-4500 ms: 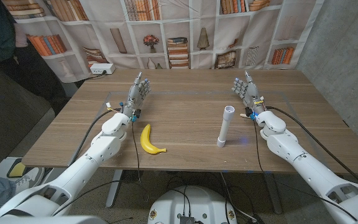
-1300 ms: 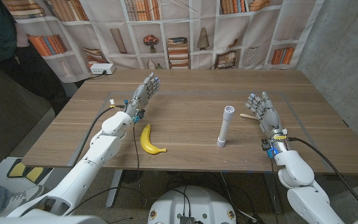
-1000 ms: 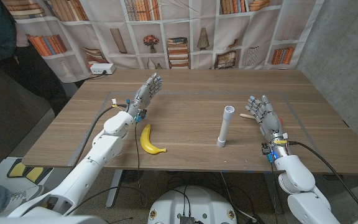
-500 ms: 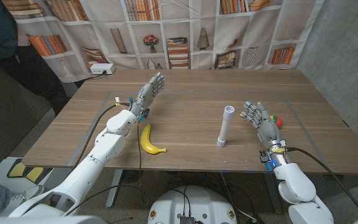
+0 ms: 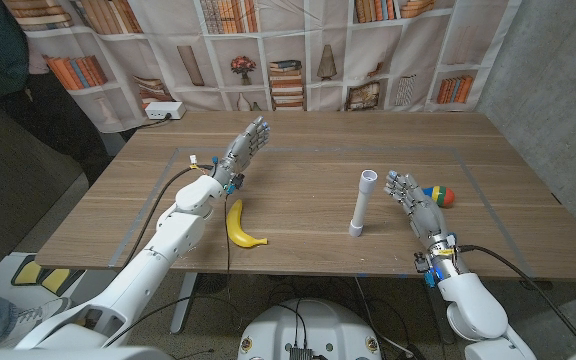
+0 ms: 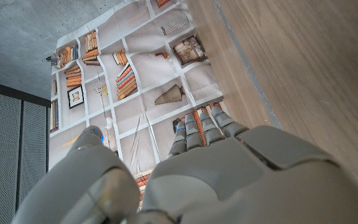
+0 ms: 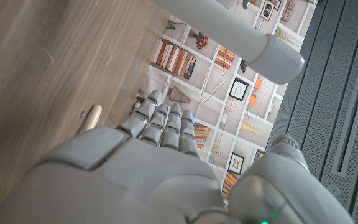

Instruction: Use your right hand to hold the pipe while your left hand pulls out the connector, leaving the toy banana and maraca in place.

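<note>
A white pipe point(image 5: 362, 204) stands upright near the wooden tabletop's point(image 5: 298, 170) front edge. The right robot hand point(image 5: 410, 200), released, is just beside it. The left robot hand point(image 5: 242, 148), also released, hovers beyond a smooth yellow banana point(image 5: 239, 225).

Printed bookshelf backdrop point(image 5: 268, 50) behind wooden table point(image 5: 298, 160), grey concrete wall point(image 5: 558, 90) at right, white box point(image 5: 163, 111)

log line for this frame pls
right hand: open, beside white plastic pipe, no contact | left hand: open, raised | yellow toy banana, red-ended maraca: on table
</note>
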